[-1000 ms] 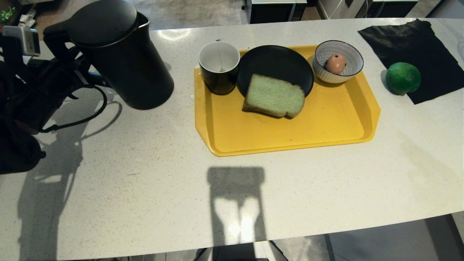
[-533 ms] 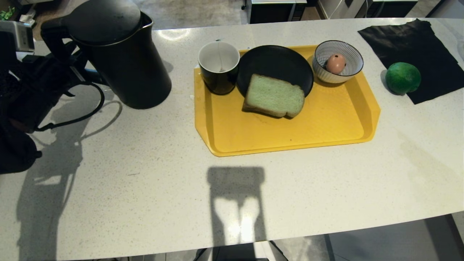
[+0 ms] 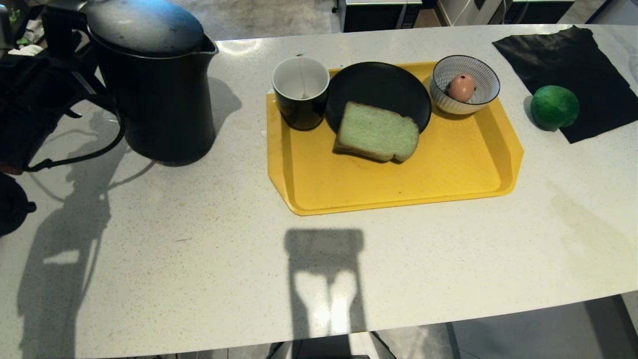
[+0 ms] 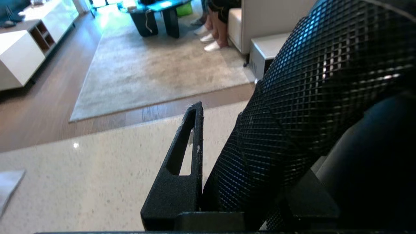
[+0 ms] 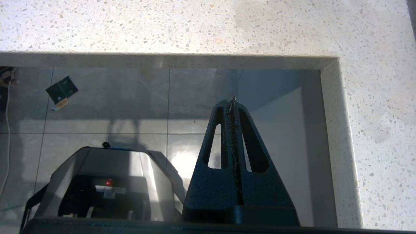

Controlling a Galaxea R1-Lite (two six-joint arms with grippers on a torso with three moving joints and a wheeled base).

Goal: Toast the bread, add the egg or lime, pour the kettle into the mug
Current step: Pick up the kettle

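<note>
The tall matte black jug kettle [image 3: 152, 80] is held upright above the white speckled desk [image 3: 199, 279], well left of the yellow plastic tray [image 3: 398, 184] that carries the glossy black mug [image 3: 300, 92]. The left end effector [image 4: 227, 169] is clenched on the kettle's textured loop handle. The right end effector [image 5: 234, 146] hangs clenched and empty beyond the desk's edge. The kettle looks rigid and probably heavy, so the handle is the place to hold it.

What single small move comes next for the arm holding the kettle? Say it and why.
Probably keep the left gripper closed and lift higher. The kettle looks upright above the counter, left of the yellow tray, its textured handle clamped between the fingers. The right gripper hangs shut, idle, beyond the counter's edge.
</note>
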